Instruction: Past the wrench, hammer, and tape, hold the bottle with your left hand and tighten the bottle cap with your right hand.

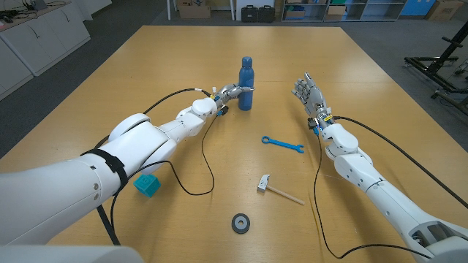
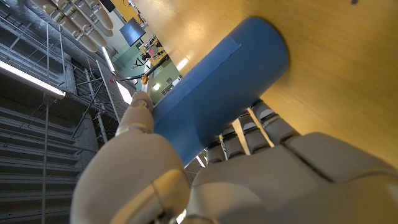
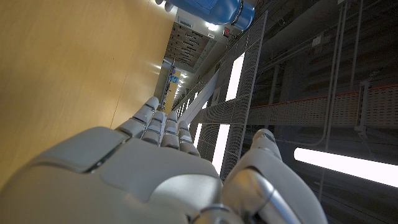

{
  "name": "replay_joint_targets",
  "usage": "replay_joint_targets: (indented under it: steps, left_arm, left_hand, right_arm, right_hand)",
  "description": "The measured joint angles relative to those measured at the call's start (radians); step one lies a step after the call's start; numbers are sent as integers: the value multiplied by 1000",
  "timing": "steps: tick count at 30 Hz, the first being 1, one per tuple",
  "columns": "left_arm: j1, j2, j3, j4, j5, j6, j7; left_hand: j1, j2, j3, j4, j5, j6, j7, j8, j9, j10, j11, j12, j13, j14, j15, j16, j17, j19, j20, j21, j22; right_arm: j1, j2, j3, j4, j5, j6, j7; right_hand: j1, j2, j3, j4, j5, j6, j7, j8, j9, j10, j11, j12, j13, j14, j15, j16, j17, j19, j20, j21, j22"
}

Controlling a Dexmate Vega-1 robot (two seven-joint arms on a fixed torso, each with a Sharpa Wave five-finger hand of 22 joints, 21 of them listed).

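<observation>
From the head view, the tall blue metal bottle (image 1: 246,84) stood upright on the wooden table (image 1: 146,80), the left hand (image 1: 232,92) wrapped around its lower body. The right hand (image 1: 308,93) stood apart, fingers spread, holding nothing. Nearer lay a blue wrench (image 1: 282,144), a small wooden-handled hammer (image 1: 276,189) and a dark tape roll (image 1: 240,223).

At the left wrist, fingers (image 2: 249,127) curled behind the bottle (image 2: 217,93), seemingly touching.

At the right wrist, the hand (image 3: 168,168) was open; the bottle (image 3: 208,9) sat well apart.
</observation>
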Motion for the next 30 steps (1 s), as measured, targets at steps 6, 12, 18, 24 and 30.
replay_joint_targets:
  steps: [6,12,18,24,30]
  left_arm:
    - [5,4,-11,0,0,-25,2]
    - [14,15,-26,-2,2,-71,4]
    - [22,23,-37,-5,14,-123,7]
    - [38,37,-59,-10,26,-180,7]
    - [54,45,-84,-16,31,-232,7]
  left_hand:
    - [15,5,5,-5,0,14,-4,6,0,12,-5,4,0,13,2,0,0,11,0,0,0]
    - [31,10,9,0,-1,21,-4,6,0,29,-6,4,0,30,2,0,-5,30,-1,7,0]
    - [37,16,16,-2,-1,35,-3,11,0,43,-3,8,0,43,-4,0,-5,39,-3,7,0]
    - [48,14,17,0,-1,38,-4,11,0,43,-3,8,0,50,0,0,-5,44,2,7,0]
    - [62,17,22,-3,-1,44,2,11,-5,60,-10,8,0,62,2,0,-5,60,-2,7,0]
  right_arm:
    - [0,1,0,5,0,4,4]
    - [5,4,0,12,1,9,8]
    - [13,9,-2,21,1,13,12]
    - [19,12,-5,28,-1,18,16]
    - [22,15,-6,31,-2,20,16]
  right_hand:
    - [0,0,0,0,0,0,0,0,0,0,0,0,0,0,0,0,0,0,0,0,0]
    - [0,0,0,0,0,0,0,0,0,4,-4,0,0,0,0,0,0,0,0,0,0]
    - [0,0,0,0,0,0,0,0,0,4,-4,0,0,0,0,0,0,4,-4,0,0]
    - [0,0,0,0,0,4,4,0,0,4,-4,0,0,5,-5,0,0,4,-4,0,0]
    - [0,0,0,0,0,6,2,0,0,9,-9,0,0,5,-5,6,0,4,-4,0,0]
